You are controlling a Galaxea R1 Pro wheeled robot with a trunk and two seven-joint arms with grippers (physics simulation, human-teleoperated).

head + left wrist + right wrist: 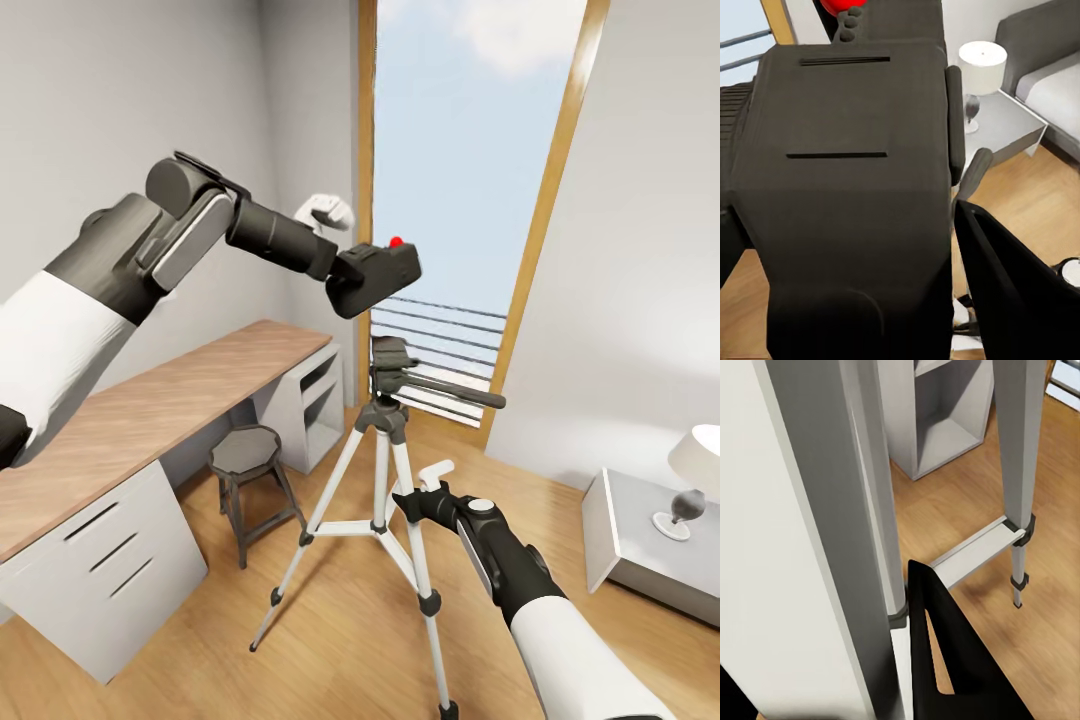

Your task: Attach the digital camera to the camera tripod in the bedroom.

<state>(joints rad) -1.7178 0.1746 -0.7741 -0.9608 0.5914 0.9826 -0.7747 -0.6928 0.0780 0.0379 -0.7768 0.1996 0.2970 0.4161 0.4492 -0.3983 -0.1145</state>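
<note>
In the head view my left gripper (352,282) is shut on the digital camera (385,270), a black box with a red dot on top, held in the air above the camera tripod's dark head (392,360). The camera's black body (855,187) looms close in the left wrist view. The camera tripod (385,470) stands on the wood floor, silver legs spread, with its black pan handle (470,395) pointing right. My right gripper (418,497) is shut on a tripod leg (832,510), and one black finger (952,660) lies against that leg.
A wood-topped white desk (150,410) runs along the left wall, with a grey octagonal stool (245,455) beside it. The tall wood-framed window (470,150) is behind the tripod. A grey nightstand (630,550) with a white lamp (695,480) stands at the right, next to the grey bed (1042,45).
</note>
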